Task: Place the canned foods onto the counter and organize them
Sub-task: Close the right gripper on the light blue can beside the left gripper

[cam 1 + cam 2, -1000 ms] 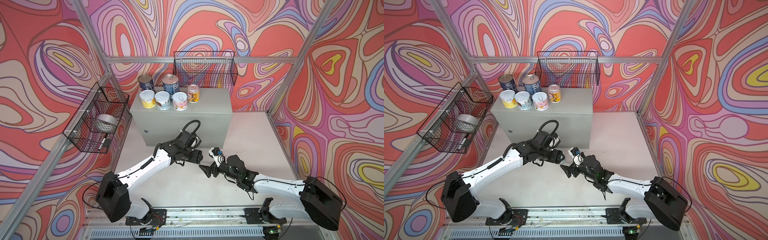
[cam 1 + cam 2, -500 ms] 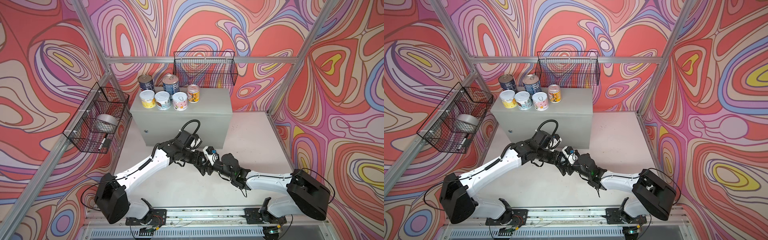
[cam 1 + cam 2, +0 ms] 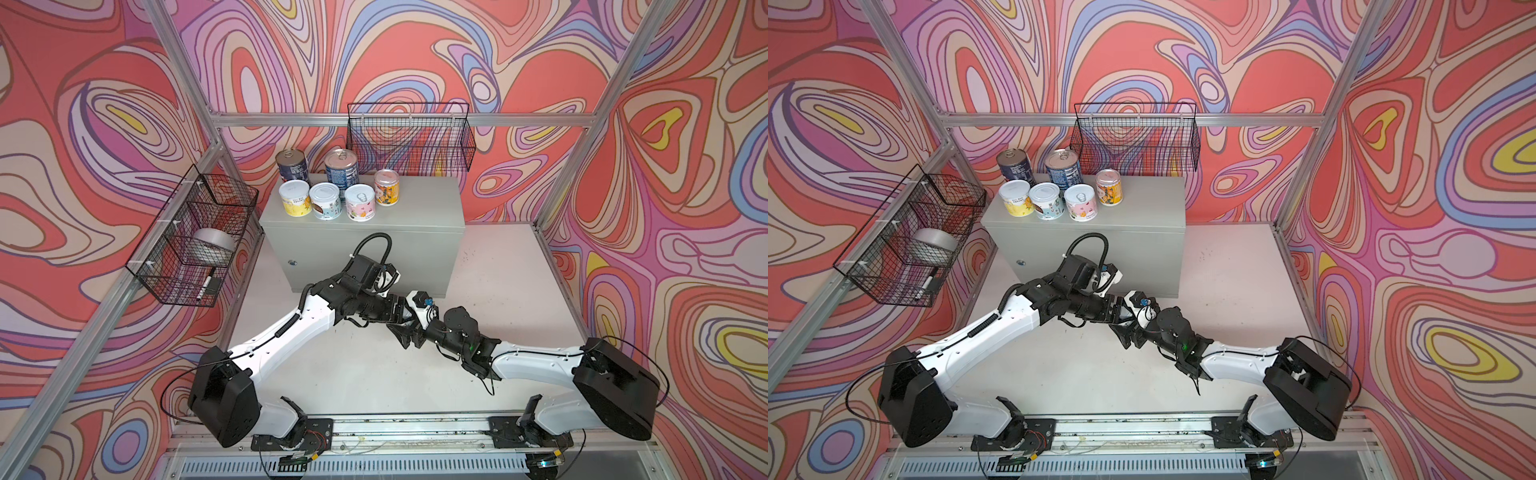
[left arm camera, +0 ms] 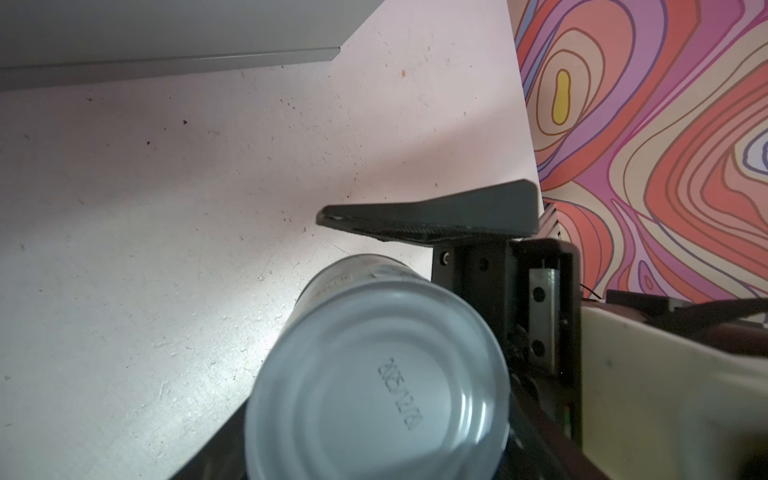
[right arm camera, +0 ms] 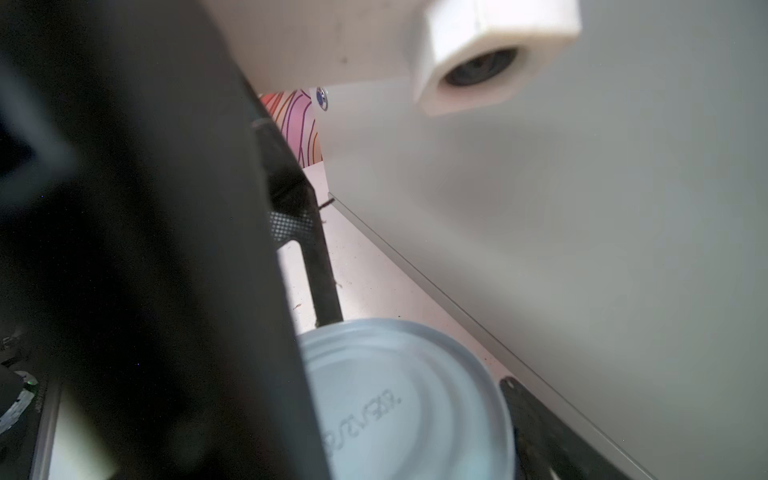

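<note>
Swirly pink walls (image 3: pixel 415 54) stand round the white table (image 3: pixel 498 270). Six tins (image 3: pixel 328 201) sit on the grey counter (image 3: pixel 424 208). Left pincer (image 3: pixel 400 313) squeezes one more tin (image 4: pixel 374 374) above the table; right pincer (image 3: pixel 406 336) is wide apart.

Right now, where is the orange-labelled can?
In both top views the orange-labelled can stands on the cabinet, right of the pink-labelled can, near the back wire basket.
</note>
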`<state>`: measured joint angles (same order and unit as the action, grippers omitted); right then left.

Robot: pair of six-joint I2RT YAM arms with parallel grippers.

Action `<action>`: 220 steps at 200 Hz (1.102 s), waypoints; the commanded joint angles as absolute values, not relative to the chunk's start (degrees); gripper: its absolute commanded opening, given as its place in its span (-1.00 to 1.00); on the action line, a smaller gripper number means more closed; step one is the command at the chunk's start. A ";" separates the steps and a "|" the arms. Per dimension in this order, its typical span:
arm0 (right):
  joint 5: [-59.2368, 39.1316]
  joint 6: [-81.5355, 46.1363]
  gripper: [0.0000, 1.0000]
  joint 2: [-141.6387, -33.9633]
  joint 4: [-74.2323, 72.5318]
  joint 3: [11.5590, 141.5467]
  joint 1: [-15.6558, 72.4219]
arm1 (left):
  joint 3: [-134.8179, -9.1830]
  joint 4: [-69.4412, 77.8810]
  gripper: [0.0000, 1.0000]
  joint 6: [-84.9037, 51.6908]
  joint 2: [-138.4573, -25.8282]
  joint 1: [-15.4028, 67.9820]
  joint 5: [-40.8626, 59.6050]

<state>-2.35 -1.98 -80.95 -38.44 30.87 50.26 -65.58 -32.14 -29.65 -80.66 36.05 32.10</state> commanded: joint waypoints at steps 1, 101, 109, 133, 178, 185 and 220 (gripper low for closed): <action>-0.77 -0.98 0.93 -80.62 -38.49 30.91 50.56 | -67.60 -30.37 -0.14 -29.47 -80.42 35.86 35.30; -0.24 -2.81 0.27 -78.71 -40.60 30.06 50.54 | -65.08 -28.47 0.16 -31.81 -81.13 35.71 34.73; -0.20 -2.84 0.26 -78.51 -40.48 29.97 50.61 | -65.07 -28.73 0.37 -32.06 -81.05 35.68 34.18; -0.39 -2.79 0.22 -78.05 -40.34 29.71 50.57 | -64.77 -28.60 0.76 -32.48 -80.60 35.60 33.07; -0.75 -2.49 0.17 -77.54 -39.20 29.62 50.54 | -64.40 -29.62 1.00 -33.27 -80.88 34.56 32.56; -0.71 -2.55 0.17 -77.38 -39.28 29.54 50.61 | -64.31 -29.51 1.00 -33.52 -80.82 34.48 32.44; -0.40 -2.67 0.17 -76.97 -39.55 29.29 50.58 | -64.13 -29.40 1.00 -34.24 -80.68 33.86 32.40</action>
<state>-0.89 -2.44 -79.02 -36.99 29.65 50.57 -64.97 -30.48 -33.04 -81.36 34.76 32.53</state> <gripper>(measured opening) 0.766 0.999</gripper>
